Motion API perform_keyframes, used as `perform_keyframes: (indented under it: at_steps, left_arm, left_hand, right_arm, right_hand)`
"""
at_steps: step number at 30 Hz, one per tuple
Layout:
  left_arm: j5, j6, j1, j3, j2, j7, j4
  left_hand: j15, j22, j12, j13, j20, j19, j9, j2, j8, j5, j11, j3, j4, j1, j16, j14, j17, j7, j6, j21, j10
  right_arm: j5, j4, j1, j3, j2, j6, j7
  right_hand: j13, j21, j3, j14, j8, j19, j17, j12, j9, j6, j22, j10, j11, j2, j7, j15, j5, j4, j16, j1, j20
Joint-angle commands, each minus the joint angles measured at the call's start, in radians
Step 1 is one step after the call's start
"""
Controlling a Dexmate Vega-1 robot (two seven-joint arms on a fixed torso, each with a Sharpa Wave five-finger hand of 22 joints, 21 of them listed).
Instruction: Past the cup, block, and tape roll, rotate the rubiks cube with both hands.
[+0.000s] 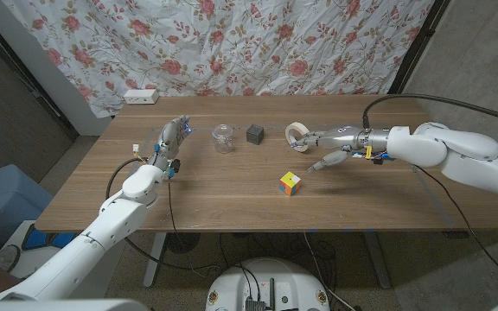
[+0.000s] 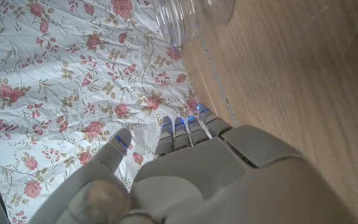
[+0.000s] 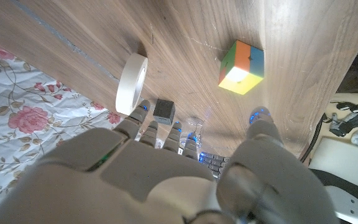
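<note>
While the small multicoloured rubiks cube (image 1: 290, 183) sat alone on the wooden table (image 1: 232, 203) nearest its front edge, the right hand (image 1: 331, 147) hovered just beyond it, fingers spread and holding nothing. The left hand (image 1: 169, 142) stood well apart, fingers straight, empty. Farther back ran a row: clear plastic cup (image 1: 222, 138), dark grey block (image 1: 255, 134), white tape roll (image 1: 297, 136).

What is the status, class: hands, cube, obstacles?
Left hand open beside the clear cup. Right hand open by the tape roll. Rubik's cube untouched, nearer the robot than the dark block. Path clear.
</note>
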Motion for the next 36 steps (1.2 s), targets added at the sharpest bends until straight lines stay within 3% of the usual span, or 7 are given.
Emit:
perform_keyframes:
  at_steps: [1,9,19,23,29,36]
  left_arm:
    - [-0.005,-0.006,0.008,-0.008,0.000,0.006,0.002]
    - [-0.002,-0.026,0.007,-0.009,-0.003,-0.001,0.007]
    - [0.000,-0.039,0.007,-0.013,-0.004,-0.004,0.012]
    - [0.002,-0.041,0.008,-0.013,-0.002,-0.006,0.010]
    - [-0.002,-0.050,0.012,-0.016,-0.004,-0.010,0.011]
    - [-0.001,-0.051,0.015,-0.019,-0.002,-0.009,0.008]
  left_hand:
    - [-0.002,0.005,0.002,0.001,0.004,0.012,0.005,0.090,-0.002,-0.002,-0.001,0.006,0.006,-0.004,0.002,0.013,0.005,-0.002,0.009,0.008,0.009]
    - [-0.001,0.005,0.002,0.002,0.002,0.014,0.005,0.090,-0.002,-0.002,0.000,0.007,0.007,-0.004,0.002,0.015,0.005,-0.001,0.011,0.009,0.010]
    - [-0.001,0.005,0.002,0.002,0.003,0.020,0.005,0.090,-0.002,-0.002,-0.002,0.008,0.009,-0.005,0.003,0.020,0.005,0.000,0.016,0.010,0.015]
    - [0.000,0.005,0.002,0.002,0.003,0.021,0.005,0.090,-0.001,-0.002,-0.002,0.009,0.009,-0.005,0.003,0.021,0.005,0.003,0.019,0.010,0.017]
    - [-0.001,0.005,0.003,0.002,0.003,0.024,0.005,0.090,-0.001,-0.002,-0.001,0.010,0.010,-0.004,0.003,0.024,0.005,0.003,0.021,0.010,0.021]
    - [0.000,0.005,0.003,0.002,0.002,0.027,0.005,0.090,-0.001,-0.002,-0.002,0.011,0.010,-0.004,0.004,0.029,0.004,0.003,0.024,0.011,0.024]
  right_arm:
    - [-0.050,-0.069,0.051,-0.035,0.013,-0.052,0.119]
    - [-0.081,-0.092,0.093,-0.069,0.039,-0.064,0.196]
    - [-0.131,-0.109,0.138,-0.114,0.074,-0.051,0.270]
    - [-0.142,-0.108,0.138,-0.119,0.083,-0.042,0.268]
    - [-0.158,-0.105,0.134,-0.123,0.096,-0.039,0.252]
    - [-0.208,-0.100,0.147,-0.145,0.114,-0.026,0.262]
  right_hand:
    - [0.003,0.003,0.010,-0.007,0.016,0.000,-0.001,0.012,0.003,0.025,0.002,0.011,-0.012,-0.019,0.002,0.010,-0.003,-0.003,0.008,0.030,0.011]
    - [0.005,0.003,0.022,-0.001,0.023,-0.005,-0.004,0.019,0.004,0.039,0.002,0.031,-0.014,-0.032,0.004,0.012,-0.002,-0.003,0.013,0.065,0.014]
    - [0.009,0.010,0.059,0.031,0.031,0.012,-0.009,0.030,0.006,0.059,0.001,0.071,-0.010,-0.041,0.008,0.013,0.016,-0.004,0.028,0.149,0.020]
    - [0.011,0.016,0.074,0.050,0.031,0.036,-0.013,0.033,0.006,0.061,0.001,0.084,0.002,-0.052,0.014,0.007,0.025,-0.004,0.035,0.187,0.027]
    - [0.013,0.021,0.096,0.070,0.035,0.069,-0.017,0.034,0.006,0.080,0.001,0.099,0.003,-0.066,0.018,-0.001,0.056,-0.003,0.040,0.237,0.018]
    - [0.014,0.017,0.097,0.070,0.029,0.065,-0.019,0.032,0.006,0.069,0.001,0.097,0.004,-0.083,0.017,-0.002,0.060,-0.002,0.039,0.248,0.016]
